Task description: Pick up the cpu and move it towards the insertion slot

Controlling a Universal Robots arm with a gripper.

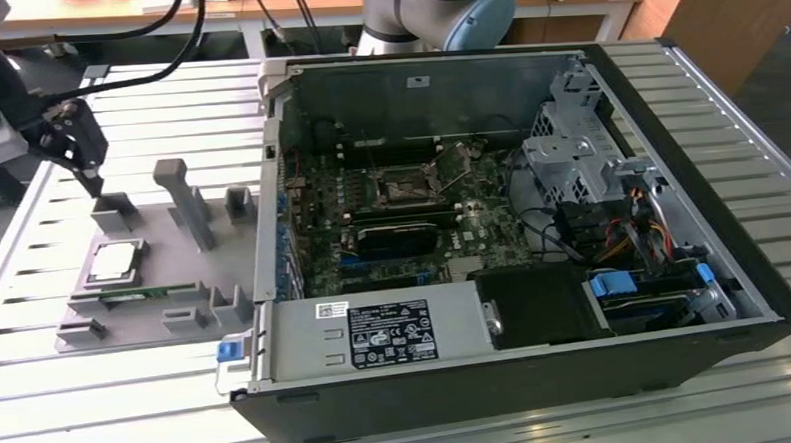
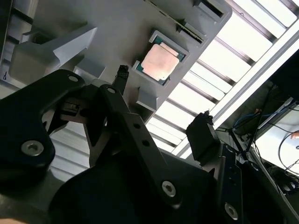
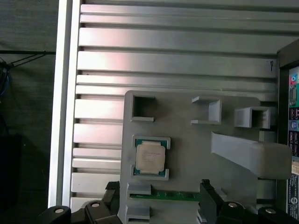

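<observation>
The cpu [image 1: 114,262] [image 2: 160,64] [image 3: 150,156], a flat square chip with a silvery top, lies in a pocket of the grey fixture plate [image 1: 169,246] at the exterior view's left. My gripper [image 1: 84,170] [image 2: 163,98] [image 3: 158,185] hangs above the plate's far end, a short way from the chip and not touching it. Its black fingers [image 2: 122,72] stand open with nothing between them. The insertion slot [image 1: 405,189], a dark square socket with a metal frame, sits on the motherboard inside the open computer case.
A green memory stick [image 1: 131,291] [image 3: 163,195] lies in the fixture beside the chip. Grey posts [image 1: 185,203] rise from the plate. The open black case [image 1: 503,227] has tall walls, cables and drive cages. The arm's base [image 1: 440,9] stands behind it on the slatted metal table [image 1: 56,396].
</observation>
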